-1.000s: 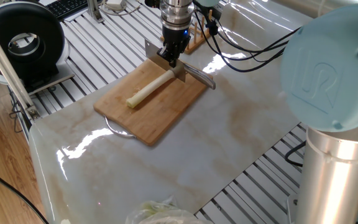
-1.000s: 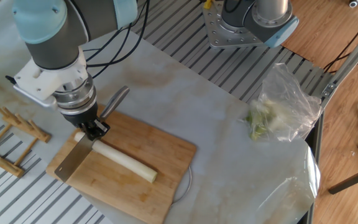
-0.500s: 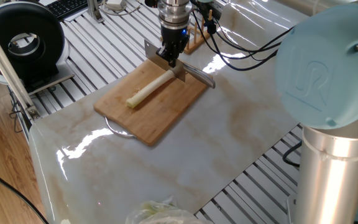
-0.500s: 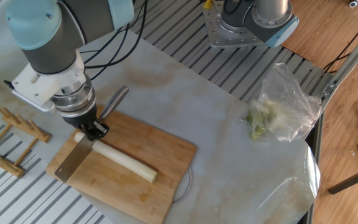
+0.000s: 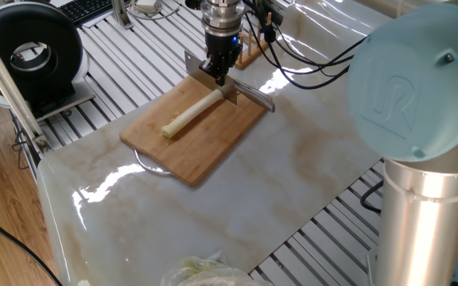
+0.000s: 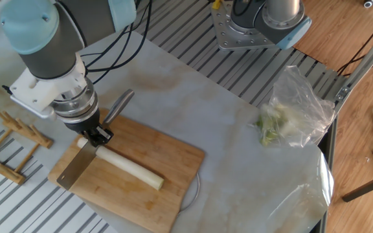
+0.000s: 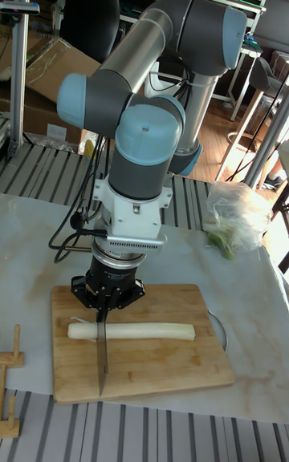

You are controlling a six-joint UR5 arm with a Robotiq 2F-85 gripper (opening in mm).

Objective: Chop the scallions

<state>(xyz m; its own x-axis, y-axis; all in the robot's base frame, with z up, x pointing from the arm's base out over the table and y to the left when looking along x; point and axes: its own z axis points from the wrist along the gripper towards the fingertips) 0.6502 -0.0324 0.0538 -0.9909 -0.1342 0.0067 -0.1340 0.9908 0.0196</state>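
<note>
Nothing on the board has moved; only the arm's elbow swung.
Pincer point(image 7: 103, 299) clamps the knife point(image 7: 102, 362), blade across the scallion point(image 7: 136, 332) directly beneath.

Plastic bag point(image 6: 296, 110): clear, crumpled, holding pale green leaves, lying on the marble tabletop point(image 5: 293, 175).
Wooden rack point(image 6: 8, 139): at the table's edge.
Black round device point(image 5: 30, 52): beyond the table.
Keyboard point(image 5: 86, 8): behind it.
</note>
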